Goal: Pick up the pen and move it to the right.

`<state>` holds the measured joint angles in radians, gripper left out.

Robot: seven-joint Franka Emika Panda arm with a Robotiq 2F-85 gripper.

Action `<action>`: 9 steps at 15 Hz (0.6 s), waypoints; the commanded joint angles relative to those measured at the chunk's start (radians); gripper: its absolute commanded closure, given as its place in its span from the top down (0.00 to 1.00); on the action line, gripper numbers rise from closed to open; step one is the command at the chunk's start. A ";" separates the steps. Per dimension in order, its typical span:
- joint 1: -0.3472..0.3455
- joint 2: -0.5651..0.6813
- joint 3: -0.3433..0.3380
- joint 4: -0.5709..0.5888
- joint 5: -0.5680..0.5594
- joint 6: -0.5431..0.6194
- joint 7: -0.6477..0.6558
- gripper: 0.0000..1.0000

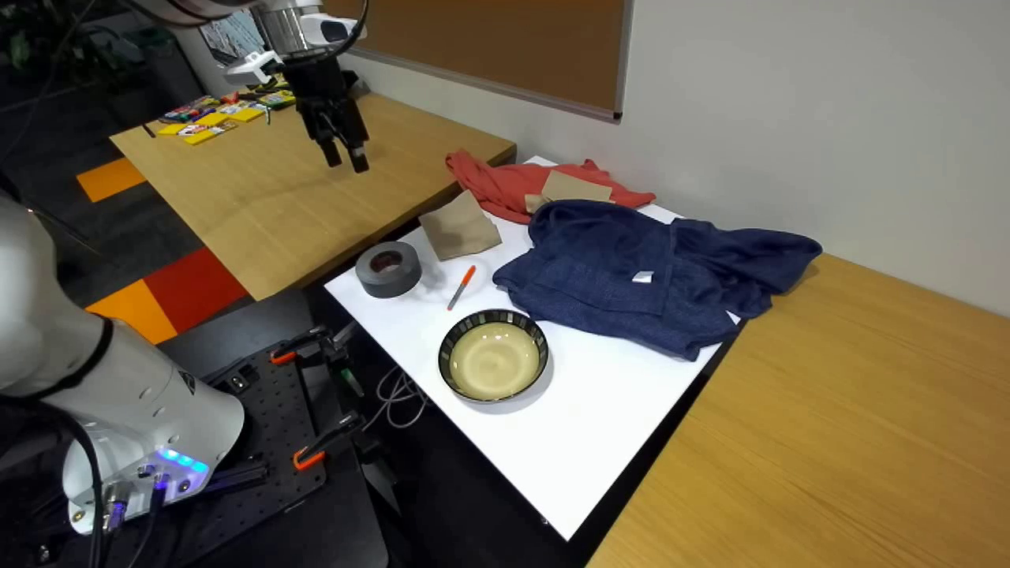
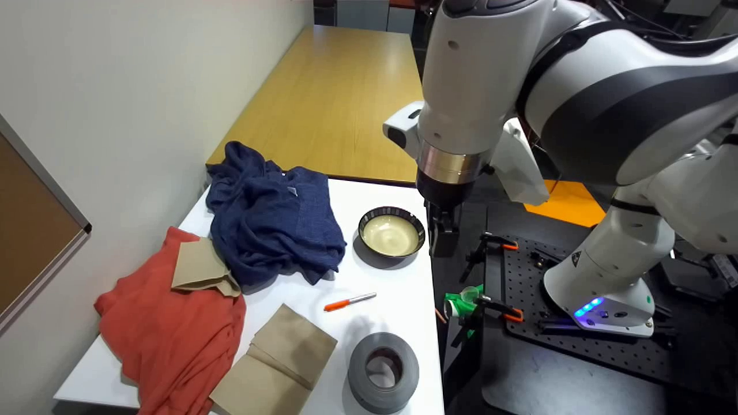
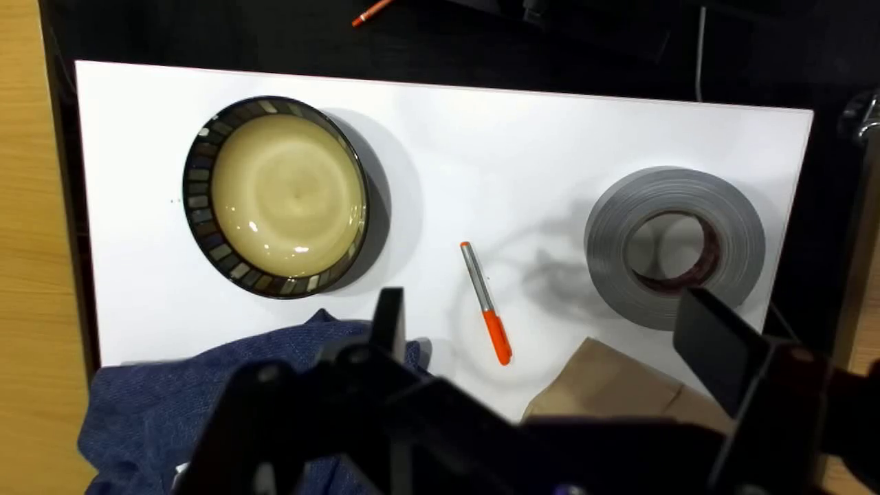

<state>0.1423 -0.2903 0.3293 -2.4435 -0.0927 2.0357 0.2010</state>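
"Where is the slim orange-and-grey pen (image 3: 485, 301)?"

"Lying flat on the white rectangular work surface (image 3: 481, 151), between the round cream bowl with a dark patterned rim (image 3: 289, 189) and the thick roll of grey tape (image 3: 741, 237). It touches neither."

"And the black two-fingered gripper (image 3: 543, 313)?"

"Fingers spread wide and gripping nothing, raised well above the surface."

"So where is the pen relative to the fingers?"

"Seen from the wrist, it shows in the gap between them, closer to the finger that overlaps the crumpled navy cloth (image 3: 151, 412). Its orange cap points toward the gripper's body. It lies well below both fingers, apart from each."
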 commanded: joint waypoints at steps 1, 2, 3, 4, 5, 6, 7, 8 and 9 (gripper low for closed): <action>0.025 0.003 -0.024 0.001 -0.008 -0.002 0.006 1.00; 0.025 0.003 -0.024 0.001 -0.008 -0.002 0.006 1.00; 0.028 0.010 -0.027 -0.001 -0.008 0.010 -0.011 1.00; 0.028 0.021 -0.024 -0.003 -0.024 0.026 -0.004 1.00; 0.033 0.030 -0.026 -0.007 -0.027 0.050 -0.011 1.00; 0.036 0.041 -0.028 -0.014 -0.028 0.085 -0.017 1.00; 0.038 0.050 -0.030 -0.028 -0.031 0.146 -0.023 1.00; 0.036 0.066 -0.027 -0.039 -0.052 0.194 -0.016 1.00; 0.036 0.080 -0.030 -0.052 -0.059 0.253 -0.022 1.00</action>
<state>0.1652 -0.2479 0.3183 -2.4640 -0.1149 2.1603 0.1936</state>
